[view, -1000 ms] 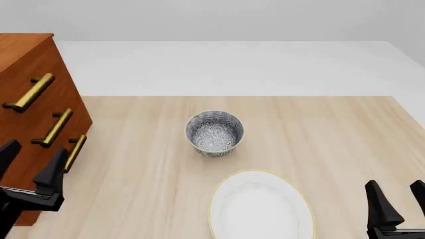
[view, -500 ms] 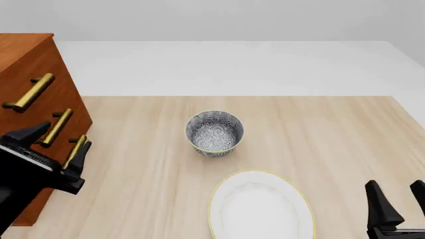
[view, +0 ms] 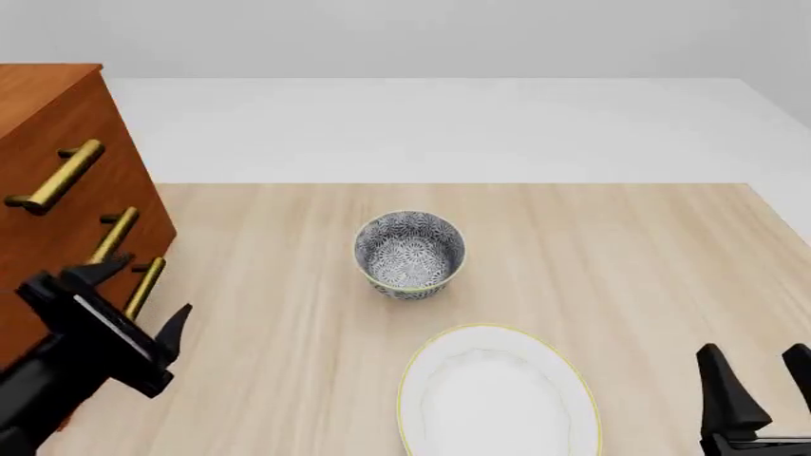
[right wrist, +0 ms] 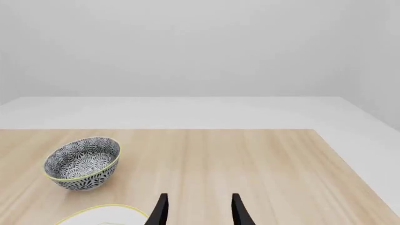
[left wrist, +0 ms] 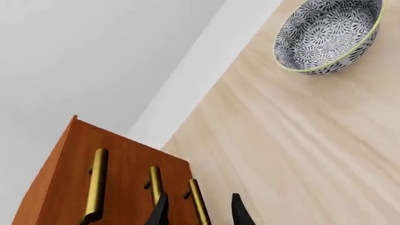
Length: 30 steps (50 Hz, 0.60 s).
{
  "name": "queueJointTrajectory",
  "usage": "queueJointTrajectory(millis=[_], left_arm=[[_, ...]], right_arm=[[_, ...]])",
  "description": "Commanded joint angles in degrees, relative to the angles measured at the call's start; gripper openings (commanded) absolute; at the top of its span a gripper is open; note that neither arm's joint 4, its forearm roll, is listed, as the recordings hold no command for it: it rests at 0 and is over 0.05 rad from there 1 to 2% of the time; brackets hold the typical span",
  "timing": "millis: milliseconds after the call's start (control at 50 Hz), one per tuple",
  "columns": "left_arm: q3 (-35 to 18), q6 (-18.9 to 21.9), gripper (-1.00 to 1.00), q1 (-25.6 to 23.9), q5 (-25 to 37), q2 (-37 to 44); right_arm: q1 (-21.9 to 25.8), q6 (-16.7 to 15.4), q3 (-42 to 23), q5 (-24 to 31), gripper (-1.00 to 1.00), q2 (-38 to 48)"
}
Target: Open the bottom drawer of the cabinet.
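Bottom drawer [view: 79, 328]: sitting shut, lowest of three in the cabinet [view: 51, 123] at the bench's left edge, its front facing right across the bench toward the bowl.
Drawer handle [view: 143, 287]: a brass bar on two short posts, its long axis running level along the drawer front, toward and away from the camera in the front view; standing clear of the wood, it is offering the only place to take hold.
Handling, as judged: rigid wood on a slide, likely needing a firm, straight pull toward the bowl side; smooth brass may be slipping under a loose pinch, so gripping mid-bar looks soundest.
Left hand [view: 137, 304]: fingers spread apart, straddling the bar in the left wrist view [left wrist: 198, 213], one finger on each side, holding nothing; contact cannot be told.
Right hand [view: 758, 389]: idling open and empty at the bench's near right corner.
Patterned bowl [view: 408, 255]: standing upright mid-bench, well apart from the cabinet.
White plate [view: 499, 394]: lying just nearer the camera than the bowl.
Bench [view: 633, 247]: pale wood, carrying everything.
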<state>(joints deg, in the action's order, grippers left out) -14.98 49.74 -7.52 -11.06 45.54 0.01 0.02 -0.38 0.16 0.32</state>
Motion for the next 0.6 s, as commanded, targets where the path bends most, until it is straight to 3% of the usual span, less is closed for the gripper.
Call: queueJointTrajectory(millis=[20, 260, 460, 560, 600], left_arm=[[2.76, 8.73, 1.00, 0.96, -3.28, 2.50], [5.31, 15.06, 1.00, 3.47, -8.47, 8.47], [6.83, 17.67, 1.00, 4.78, -12.65, 12.62], [9.52, 23.18, 1.00, 5.85, -20.30, 18.10], [9.40, 23.60, 1.00, 5.73, -21.22, 19.14]], right_arm=[[-0.01, 0.02, 0.00, 0.01, 1.00, 0.01], [0.00, -0.03, 0.00, -0.01, 1.00, -0.01], [0.00, 0.01, 0.00, 0.00, 1.00, 0.00], [0.00, 0.01, 0.00, 0.01, 1.00, 0.02], [-0.01, 0.00, 0.00, -0.01, 1.00, -0.01]])
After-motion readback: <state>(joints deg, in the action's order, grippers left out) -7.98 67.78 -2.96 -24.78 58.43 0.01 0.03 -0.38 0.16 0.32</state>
